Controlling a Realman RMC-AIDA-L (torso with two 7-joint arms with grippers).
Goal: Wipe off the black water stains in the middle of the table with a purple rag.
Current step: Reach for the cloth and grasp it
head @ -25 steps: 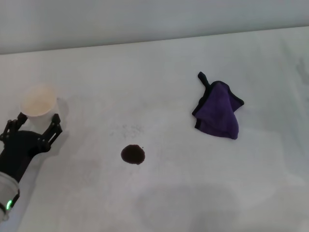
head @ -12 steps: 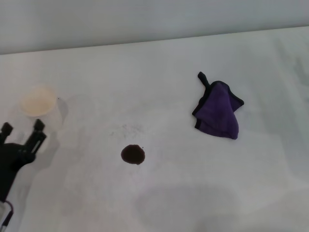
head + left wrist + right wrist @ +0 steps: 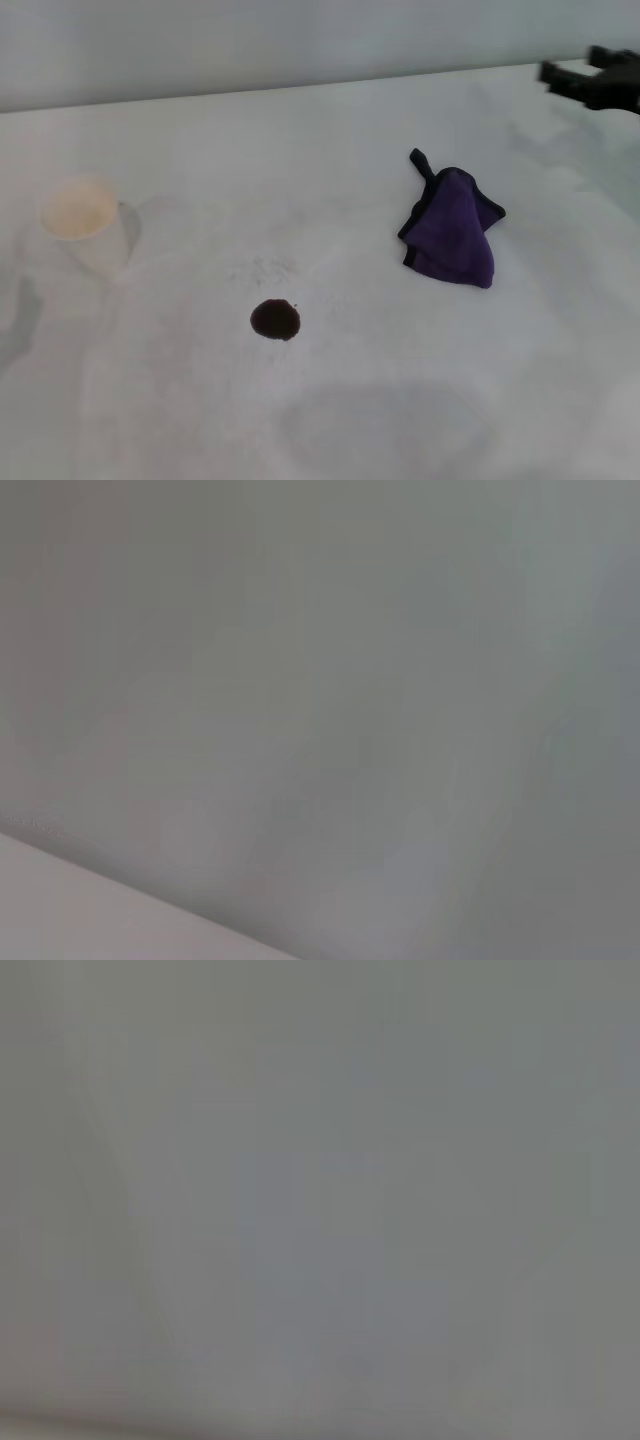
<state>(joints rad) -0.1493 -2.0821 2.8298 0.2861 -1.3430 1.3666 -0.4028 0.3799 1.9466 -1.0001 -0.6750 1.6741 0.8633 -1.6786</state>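
Purple rag point(image 3: 452, 229) lies crumpled on the right half of the table point(image 3: 340, 400), a soft deep-purple heap with black edging and a thin black tail poking out at its far-left corner. It rests flat on the white surface, and nothing touches it.

Well apart from it, to the left and nearer, sit the black water stains point(image 3: 275, 319): one small round dark blot near the middle of the table, far smaller than the cloth. Just beyond the blot, on its far side, a faint grey speckled smudge point(image 3: 262, 268) marks the surface.

Farther left, well away from both, a white paper cup point(image 3: 84, 226) stands upright with its open mouth showing a pale inside.

At the far right edge of the head view the right gripper point(image 3: 585, 75) hangs dark over the far corner of the table, beyond the rag and apart from it. Two of its fingers point(image 3: 556, 72) show spread, with a gap between them and nothing held. The left gripper does not appear in any view. Both wrist views show only plain grey surface.
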